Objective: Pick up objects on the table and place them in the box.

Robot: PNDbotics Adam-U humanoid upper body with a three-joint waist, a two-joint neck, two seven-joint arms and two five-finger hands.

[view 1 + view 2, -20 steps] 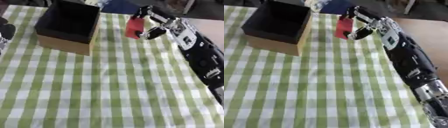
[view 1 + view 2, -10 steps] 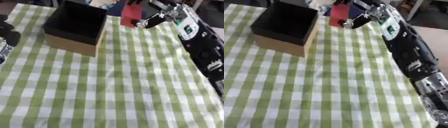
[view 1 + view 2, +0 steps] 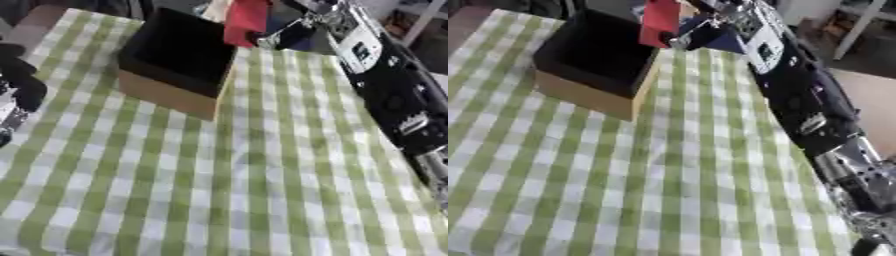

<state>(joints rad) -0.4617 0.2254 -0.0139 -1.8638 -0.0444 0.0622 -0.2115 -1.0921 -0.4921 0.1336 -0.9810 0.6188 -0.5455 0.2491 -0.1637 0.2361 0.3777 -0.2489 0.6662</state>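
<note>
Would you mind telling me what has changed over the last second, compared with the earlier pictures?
The right hand, still shut on the red object, has carried it from a short way right of the box to beside the box's far right corner, not yet over the opening. The camera shifted too. The box stays on the checked cloth; the left hand stays at the left edge.

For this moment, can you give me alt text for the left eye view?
The robot's right hand holds a red object at the far right corner of an open cardboard box with a dark inside. The box stands on a green-and-white checked tablecloth; the left hand shows at the left edge.
</note>
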